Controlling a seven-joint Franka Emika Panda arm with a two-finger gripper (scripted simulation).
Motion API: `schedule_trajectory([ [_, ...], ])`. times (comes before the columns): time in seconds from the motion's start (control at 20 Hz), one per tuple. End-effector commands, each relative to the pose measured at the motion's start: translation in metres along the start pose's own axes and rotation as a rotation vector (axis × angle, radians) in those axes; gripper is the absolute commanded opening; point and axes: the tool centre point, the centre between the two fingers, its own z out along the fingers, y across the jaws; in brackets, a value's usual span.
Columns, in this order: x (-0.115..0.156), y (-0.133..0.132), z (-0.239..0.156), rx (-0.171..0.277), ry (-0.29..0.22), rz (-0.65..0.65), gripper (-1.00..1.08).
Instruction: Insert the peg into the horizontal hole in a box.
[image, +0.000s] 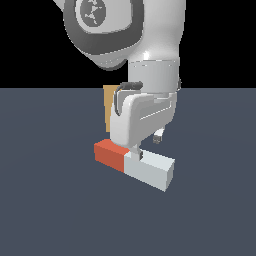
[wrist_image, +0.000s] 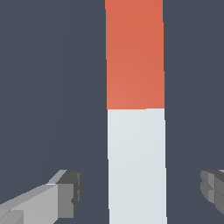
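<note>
Peg (image: 135, 164) partly hidden in exterior view: wrist housing covers top of the red/white join. Wrist view cuts off both ends of peg (wrist_image: 135, 109). Lying flat on dark grey floor (image: 50, 210), red third toward exterior view's left, pale grey-white remainder toward its right. Square section, clean colour boundary. Box (image: 107, 107) mostly masked by arm (image: 145, 60); only a tan sliver visible behind, farther back, apart from peg. Hole not visible. Gripper (wrist_image: 140, 188) spread wide, straddling white section near the join; fingers (wrist_image: 65, 192) stand clear of peg sides w/ floor showing in both gaps. Nothing pinched. Fingertips still above peg, not yet level with it.
</note>
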Motion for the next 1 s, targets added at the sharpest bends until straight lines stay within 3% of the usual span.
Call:
schedule_trajectory([
  [0.0,-0.001,0.001,0.001,0.0,-0.001,-0.015,1.0],
  [0.3,-0.001,0.001,0.005,0.0,0.0,-0.014,1.0],
  [0.95,-0.001,0.001,0.051,0.0,-0.001,-0.018,1.0],
])
